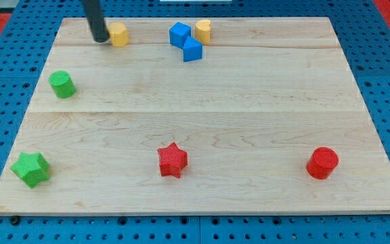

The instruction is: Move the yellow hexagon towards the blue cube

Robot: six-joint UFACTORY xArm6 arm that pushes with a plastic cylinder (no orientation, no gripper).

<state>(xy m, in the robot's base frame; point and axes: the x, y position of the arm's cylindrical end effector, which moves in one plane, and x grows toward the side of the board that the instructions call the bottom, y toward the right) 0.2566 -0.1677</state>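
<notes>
The yellow hexagon [118, 34] lies near the view's top left of the wooden board. My tip [100, 38] stands just to its left, touching or almost touching it. The blue cube [192, 50] lies to the view's right of the hexagon, near the top middle. A second blue block [179, 34] sits just below and right of the cube. A yellow block [203, 30] sits next to that, to its right.
A green cylinder [62, 84] lies at the left. A green star [30, 168] lies at the bottom left. A red star [172, 160] lies at the bottom middle. A red cylinder [323, 163] lies at the bottom right. The board's top edge [263, 19] runs close above the hexagon.
</notes>
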